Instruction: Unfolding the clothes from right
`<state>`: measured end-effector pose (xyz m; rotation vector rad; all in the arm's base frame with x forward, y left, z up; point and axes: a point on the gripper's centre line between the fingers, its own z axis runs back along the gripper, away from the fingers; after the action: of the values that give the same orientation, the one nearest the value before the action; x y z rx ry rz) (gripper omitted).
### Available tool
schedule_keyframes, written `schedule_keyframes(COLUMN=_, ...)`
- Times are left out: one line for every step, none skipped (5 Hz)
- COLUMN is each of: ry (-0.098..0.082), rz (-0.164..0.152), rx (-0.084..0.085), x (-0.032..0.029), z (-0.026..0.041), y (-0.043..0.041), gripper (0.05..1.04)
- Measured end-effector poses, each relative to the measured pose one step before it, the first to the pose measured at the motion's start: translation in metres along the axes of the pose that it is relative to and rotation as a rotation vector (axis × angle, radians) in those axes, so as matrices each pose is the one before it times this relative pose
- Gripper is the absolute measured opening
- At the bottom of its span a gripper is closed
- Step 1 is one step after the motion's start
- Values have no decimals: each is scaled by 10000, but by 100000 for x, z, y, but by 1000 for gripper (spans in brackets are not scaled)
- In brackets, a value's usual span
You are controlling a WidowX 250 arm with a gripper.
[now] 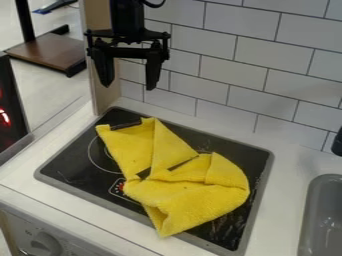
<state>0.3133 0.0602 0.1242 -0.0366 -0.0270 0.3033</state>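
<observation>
The black gripper (129,82) hangs at the upper left of the camera view, above the back left corner of the stove and well clear of the cloth. Its two fingers point down, spread apart with nothing between them. A yellow cloth (194,200) lies crumpled across the black stovetop (77,155). Its right part is folded over on itself in thick layers, one corner points toward the front edge, and a flatter part stretches to the back left. Dark gaps or strips show among the folds near its middle.
A grey sink (325,215) is set into the white counter (294,165) at the right. White wall tiles (234,45) rise behind the stove. A knob (47,244) is on the front panel at lower left. A dark object (337,143) stands at the right edge.
</observation>
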Motion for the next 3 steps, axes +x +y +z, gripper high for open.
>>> schedule_keyframes(ry=341, rz=-55, rx=2, x=-368, z=-879, y=-222, gripper=999)
schedule_keyframes(ry=532, rz=-579, rx=-176, x=-1125, z=-417, y=-1819, gripper=999)
schedule_keyframes(ry=493, rz=-931, rx=-159, x=-804, z=-871, y=-3061, gripper=999)
